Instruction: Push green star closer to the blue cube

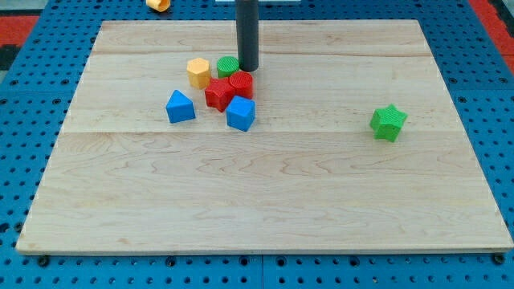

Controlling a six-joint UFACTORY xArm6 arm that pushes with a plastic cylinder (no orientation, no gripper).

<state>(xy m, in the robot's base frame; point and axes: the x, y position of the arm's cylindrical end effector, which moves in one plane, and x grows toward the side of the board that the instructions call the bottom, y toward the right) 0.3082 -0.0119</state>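
My tip [247,69] stood at the top edge of the cluster of blocks, touching or very nearly touching the green cylinder [228,66] just to its left in the view and the red cylinder [241,83] just below it. There were no jaws to speak of, released or clenched: the rod ended bare and held nothing, so any move had to be a push. The green star [389,122] lay well apart from my tip, far toward the view's right and somewhat toward the view's bottom, alone on the wooden board [265,201]. The blue cube [240,113] sat close below my tip, beyond the red cylinder, with the red star [218,94] up and to its left, the blue wedge-like block [180,107] further left, and the yellow hexagonal block [198,72] to the left of the green cylinder. The relation that mattered was this: the star lay to the right of the cube, and my tip stood on the cube's side of the star, not behind it. By my judgement the tip would need to travel right past the star, passing above or below it, and come down on its far right face before sweeping left. An orange piece [158,4] at the view's top, off the board, was cut off by the frame, perhaps another block.
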